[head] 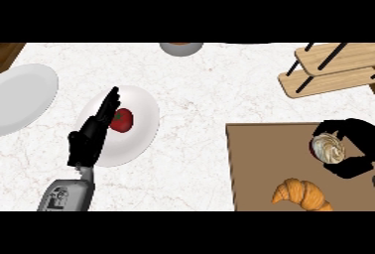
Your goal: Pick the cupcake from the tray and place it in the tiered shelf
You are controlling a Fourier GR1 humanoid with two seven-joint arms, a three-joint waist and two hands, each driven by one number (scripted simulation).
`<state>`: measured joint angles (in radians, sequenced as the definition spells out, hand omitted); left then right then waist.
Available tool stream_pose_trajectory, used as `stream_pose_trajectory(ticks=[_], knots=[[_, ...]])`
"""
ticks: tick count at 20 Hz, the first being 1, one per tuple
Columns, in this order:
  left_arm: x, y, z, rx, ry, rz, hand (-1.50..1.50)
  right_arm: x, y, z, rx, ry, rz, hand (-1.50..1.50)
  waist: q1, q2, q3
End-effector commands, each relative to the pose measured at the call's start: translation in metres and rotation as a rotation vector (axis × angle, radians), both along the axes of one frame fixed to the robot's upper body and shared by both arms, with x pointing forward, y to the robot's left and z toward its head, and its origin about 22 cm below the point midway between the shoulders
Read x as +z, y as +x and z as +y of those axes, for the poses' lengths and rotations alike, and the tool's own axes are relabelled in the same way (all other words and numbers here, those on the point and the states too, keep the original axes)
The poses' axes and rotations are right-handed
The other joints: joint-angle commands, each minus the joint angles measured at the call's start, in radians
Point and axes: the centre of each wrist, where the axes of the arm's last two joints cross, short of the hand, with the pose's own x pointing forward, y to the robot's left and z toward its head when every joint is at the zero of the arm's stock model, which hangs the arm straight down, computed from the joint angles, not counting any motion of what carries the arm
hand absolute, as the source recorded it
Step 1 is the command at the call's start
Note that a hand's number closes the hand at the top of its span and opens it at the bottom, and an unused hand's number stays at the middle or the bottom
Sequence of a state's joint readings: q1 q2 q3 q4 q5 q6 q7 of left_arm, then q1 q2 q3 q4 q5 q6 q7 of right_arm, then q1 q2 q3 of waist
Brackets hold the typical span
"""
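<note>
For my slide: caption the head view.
Right hand curls round the cupcake on the tray; left hand rests open.

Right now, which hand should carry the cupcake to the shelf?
Right. The right hand is already curled round the cupcake on the tray, with the shelf on its side. The left hand rests open by the plate holding a tomato, far off.

The white marble counter [198, 99] carries two plates [139, 129] [26, 94], a brown tray [256, 163] and a wooden tiered shelf [330, 69].
</note>
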<state>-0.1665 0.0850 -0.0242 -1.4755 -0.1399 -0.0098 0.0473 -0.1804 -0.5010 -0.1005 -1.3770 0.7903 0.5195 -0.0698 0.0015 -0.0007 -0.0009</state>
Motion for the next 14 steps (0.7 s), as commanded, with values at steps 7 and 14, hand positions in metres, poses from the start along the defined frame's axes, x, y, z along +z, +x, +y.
stream_pose_trajectory(ticks=[7,14], knots=[[0.007,0.009,-0.006,0.0,0.014,0.013,0.0,-0.009,-0.051,0.065,0.049,-0.015,-0.069,1.5,-0.013,-0.003,0.0],[-0.005,0.005,0.006,-0.017,0.004,0.016,0.0,0.013,-0.081,0.113,0.024,0.086,-0.133,1.5,-0.009,-0.001,0.001]])
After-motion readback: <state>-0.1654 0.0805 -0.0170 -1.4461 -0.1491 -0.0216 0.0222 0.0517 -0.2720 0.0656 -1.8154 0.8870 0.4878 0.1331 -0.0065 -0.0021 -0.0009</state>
